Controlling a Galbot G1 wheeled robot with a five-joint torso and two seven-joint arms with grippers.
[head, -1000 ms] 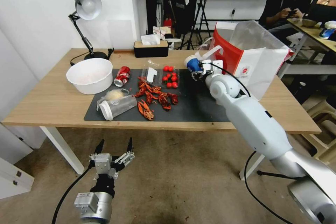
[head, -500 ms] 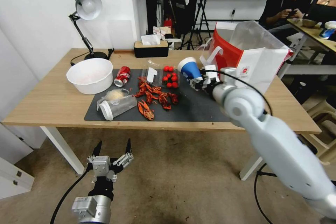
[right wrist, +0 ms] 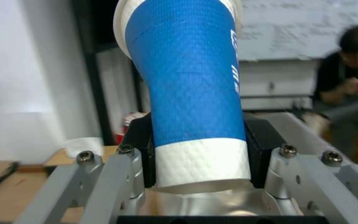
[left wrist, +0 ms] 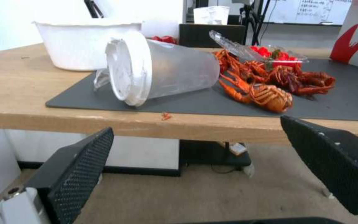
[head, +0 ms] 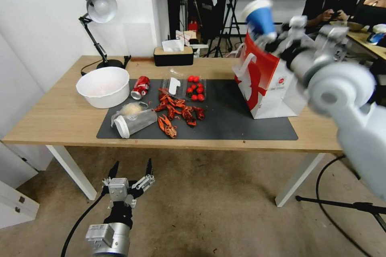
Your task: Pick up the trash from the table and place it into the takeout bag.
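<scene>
wooden table [head: 60, 120]: right tool [head: 270, 37] clamps blue-and-white paper cup [head: 259, 17] above takeout bag [head: 267, 84], rim tilted up-left; left tool [head: 130, 168] wide.

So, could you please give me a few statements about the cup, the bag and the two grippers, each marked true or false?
1. The right gripper is shut on the blue-and-white paper cup. True.
2. The paper cup lies inside the takeout bag. False: it is held in the air above the bag's top edge.
3. The left gripper is open, below the table edge. True.
4. The clear plastic cup stands upright. False: it lies on its side on the dark mat.
5. The red soda can lies beside the white bowl. True.
</scene>
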